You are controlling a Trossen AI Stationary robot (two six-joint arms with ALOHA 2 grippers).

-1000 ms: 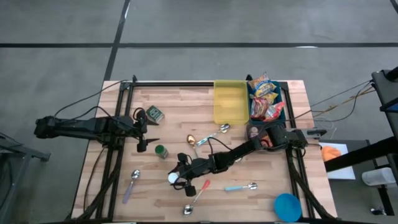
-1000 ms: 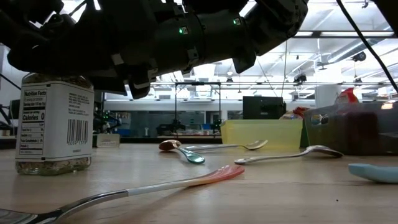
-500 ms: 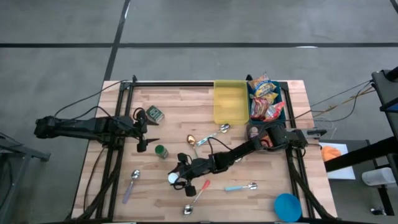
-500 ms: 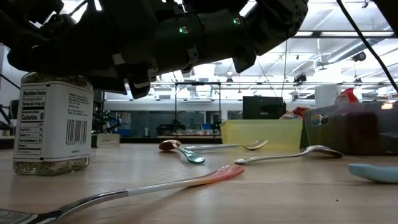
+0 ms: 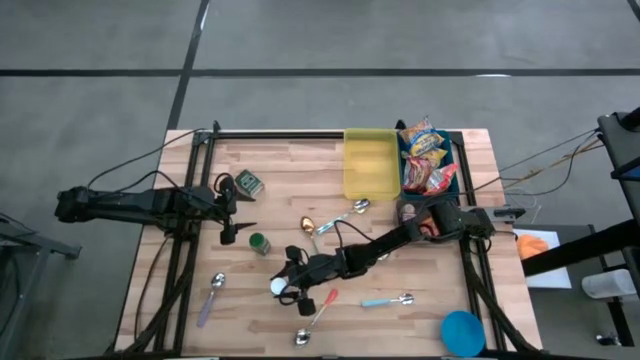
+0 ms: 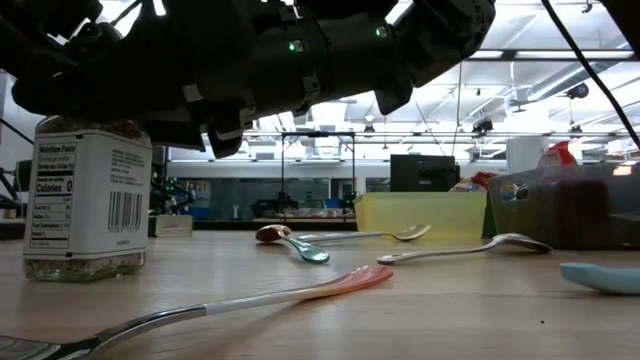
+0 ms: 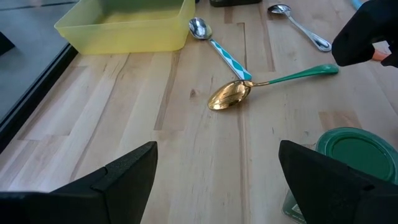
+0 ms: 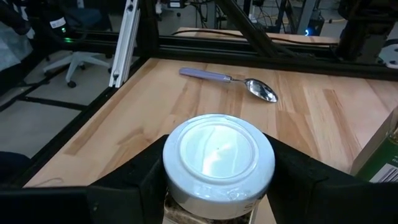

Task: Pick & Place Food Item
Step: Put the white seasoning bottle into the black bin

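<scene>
I see my right gripper (image 5: 283,288) grasping the white-lidded spice jar (image 8: 217,163) on the table (image 5: 300,170); my left gripper (image 5: 236,212) waits released near a green-lidded jar (image 5: 260,243)

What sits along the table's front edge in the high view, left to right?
Purple-handled spoon → white-capped jar in the right gripper → red-handled spoon → blue-handled spoon → blue bowl.

A yellow bin (image 5: 369,160), a blue bowl (image 5: 463,332), a green-lidded jar (image 5: 259,242), a white-lidded jar (image 8: 218,160) on pale wood.
</scene>
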